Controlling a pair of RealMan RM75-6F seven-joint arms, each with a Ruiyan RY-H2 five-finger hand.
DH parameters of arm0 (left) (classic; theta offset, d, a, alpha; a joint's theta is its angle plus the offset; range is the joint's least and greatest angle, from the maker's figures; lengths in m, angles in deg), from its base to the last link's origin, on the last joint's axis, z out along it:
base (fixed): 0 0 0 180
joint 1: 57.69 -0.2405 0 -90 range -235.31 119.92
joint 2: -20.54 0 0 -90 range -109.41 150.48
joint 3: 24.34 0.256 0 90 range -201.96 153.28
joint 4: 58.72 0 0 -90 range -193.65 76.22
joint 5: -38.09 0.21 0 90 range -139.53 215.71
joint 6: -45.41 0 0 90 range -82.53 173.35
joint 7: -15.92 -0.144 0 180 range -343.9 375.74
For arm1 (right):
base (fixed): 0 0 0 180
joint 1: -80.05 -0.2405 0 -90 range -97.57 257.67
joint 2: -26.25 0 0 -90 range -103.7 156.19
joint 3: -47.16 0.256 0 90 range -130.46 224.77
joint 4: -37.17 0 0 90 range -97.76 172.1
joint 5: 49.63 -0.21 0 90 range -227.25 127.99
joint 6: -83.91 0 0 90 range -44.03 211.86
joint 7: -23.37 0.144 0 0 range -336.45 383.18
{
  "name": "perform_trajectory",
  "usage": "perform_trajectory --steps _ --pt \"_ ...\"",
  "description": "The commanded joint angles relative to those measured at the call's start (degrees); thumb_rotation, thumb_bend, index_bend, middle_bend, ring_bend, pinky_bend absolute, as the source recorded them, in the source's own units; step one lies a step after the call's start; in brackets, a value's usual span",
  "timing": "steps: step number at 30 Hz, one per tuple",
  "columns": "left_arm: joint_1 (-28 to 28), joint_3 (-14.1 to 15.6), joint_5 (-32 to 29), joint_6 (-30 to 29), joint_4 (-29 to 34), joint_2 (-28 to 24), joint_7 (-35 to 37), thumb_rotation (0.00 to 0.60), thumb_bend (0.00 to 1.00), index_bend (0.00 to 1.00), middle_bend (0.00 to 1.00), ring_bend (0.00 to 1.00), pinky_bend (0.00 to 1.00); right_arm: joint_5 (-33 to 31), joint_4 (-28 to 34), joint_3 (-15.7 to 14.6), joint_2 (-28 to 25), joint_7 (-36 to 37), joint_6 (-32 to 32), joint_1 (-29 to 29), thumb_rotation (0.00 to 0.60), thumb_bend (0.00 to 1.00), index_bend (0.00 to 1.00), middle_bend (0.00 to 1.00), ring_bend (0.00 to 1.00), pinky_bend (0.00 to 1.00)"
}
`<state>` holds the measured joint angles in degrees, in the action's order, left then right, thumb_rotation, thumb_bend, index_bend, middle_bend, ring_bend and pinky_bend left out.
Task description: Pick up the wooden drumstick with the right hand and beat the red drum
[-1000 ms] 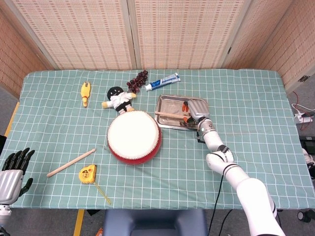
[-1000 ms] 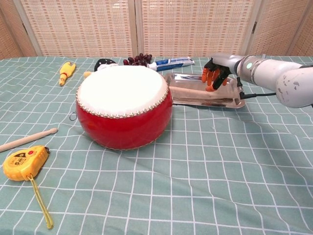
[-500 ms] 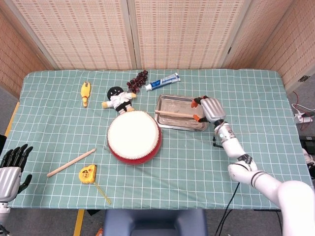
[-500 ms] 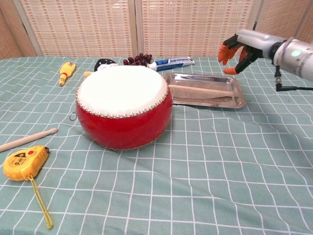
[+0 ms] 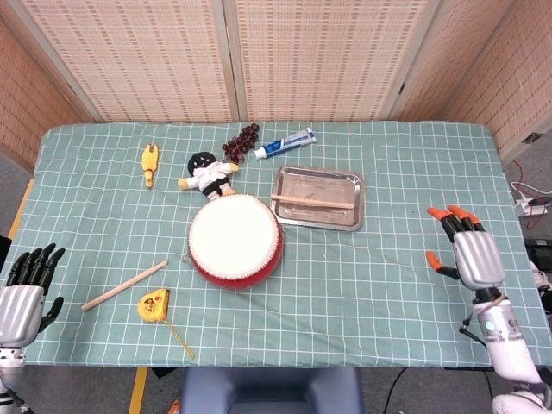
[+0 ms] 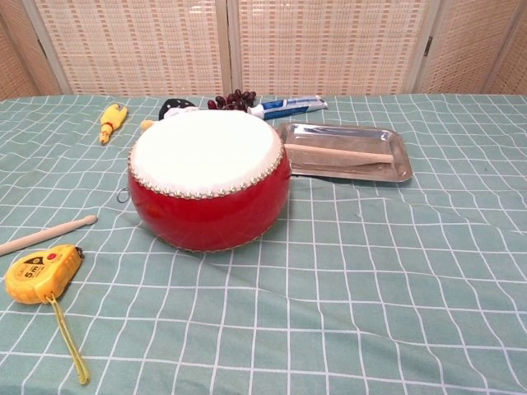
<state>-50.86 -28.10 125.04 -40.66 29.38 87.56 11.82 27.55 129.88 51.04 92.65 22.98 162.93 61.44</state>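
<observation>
Left hand idle, fingers spread, at the near left edge. A stick lies left of the drum beside a tape measure; another stick sits in the tray, just right of the drum. Right hand empty, fingers apart, well away — risk: tray rim blocks a low grasp, stick skids. Doll, grapes, toothpaste behind — not obstructing.

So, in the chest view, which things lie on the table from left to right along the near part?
Wooden drumstick → yellow tape measure → red drum → metal tray with a second wooden stick in it.
</observation>
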Motion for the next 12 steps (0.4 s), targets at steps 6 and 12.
perform_trajectory --steps 6,12 --pt "0.0 -0.1 0.3 -0.7 0.4 0.0 -0.6 0.600 0.32 0.00 0.00 0.00 0.00 7.7 4.0 -5.6 -1.2 -2.9 9.1 8.4 0.600 0.30 0.00 0.02 0.00 0.00" --pt "0.3 0.0 -0.1 0.3 0.5 -0.2 -0.9 0.600 0.32 0.00 0.00 0.00 0.00 9.0 5.0 -6.4 -0.8 -4.4 11.7 11.6 0.600 0.30 0.00 0.01 0.00 0.00"
